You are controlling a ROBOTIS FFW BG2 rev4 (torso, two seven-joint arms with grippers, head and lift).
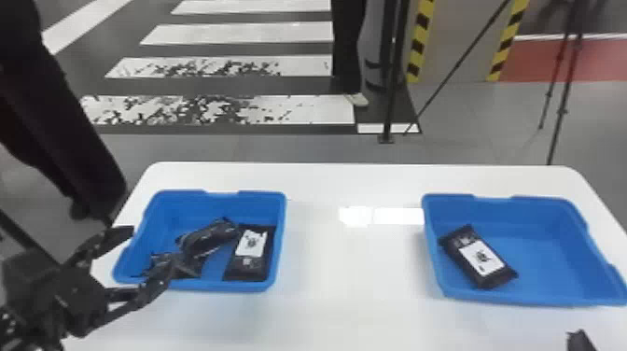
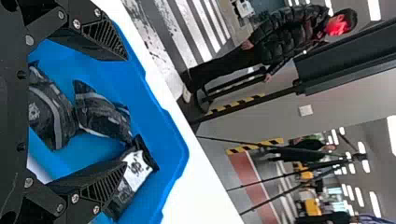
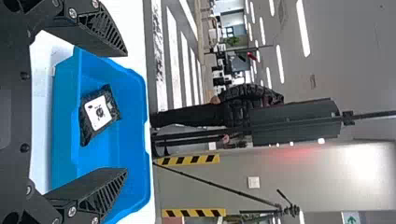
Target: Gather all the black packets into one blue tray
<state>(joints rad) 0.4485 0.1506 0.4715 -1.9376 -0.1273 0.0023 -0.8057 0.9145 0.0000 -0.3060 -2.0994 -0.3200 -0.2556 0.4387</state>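
Black and many-jointed, the right gripper (image 1: 581, 341) showed its tip at the head view's bottom edge, nearer than the right-hand tray; its two fingers stood wide apart with nothing between them. Black too, the left gripper (image 1: 151, 249) hung at the near left corner of the left-hand tray, its two flat fingers well parted and clamped on nothing.

Under everything lay a smooth white table (image 1: 345, 280) with rounded far corners, glossy enough to carry a bright white reflection (image 1: 380, 215) between the trays. On its left half sat a blue plastic tray (image 1: 275, 219) with three packets inside: a crumpled, shiny black packet (image 2: 49, 112), another creased black packet (image 1: 210, 238) beside it, and a flat black packet with a white label (image 1: 249, 252) along the right wall. On the right half, a second blue plastic tray (image 1: 541, 203) held one white-labelled black packet (image 1: 480, 259), lying aslant towards its left side.

Beyond the table's edge spread a grey floor (image 1: 289, 147), then worn white crossing stripes (image 1: 242, 35) on dark ground. Farther right came yellow-and-black striped strips (image 1: 417, 44), a thin-legged black tripod (image 1: 562, 102) and a red floor patch (image 1: 588, 60). Long white ceiling lights (image 3: 280, 70) shone above.
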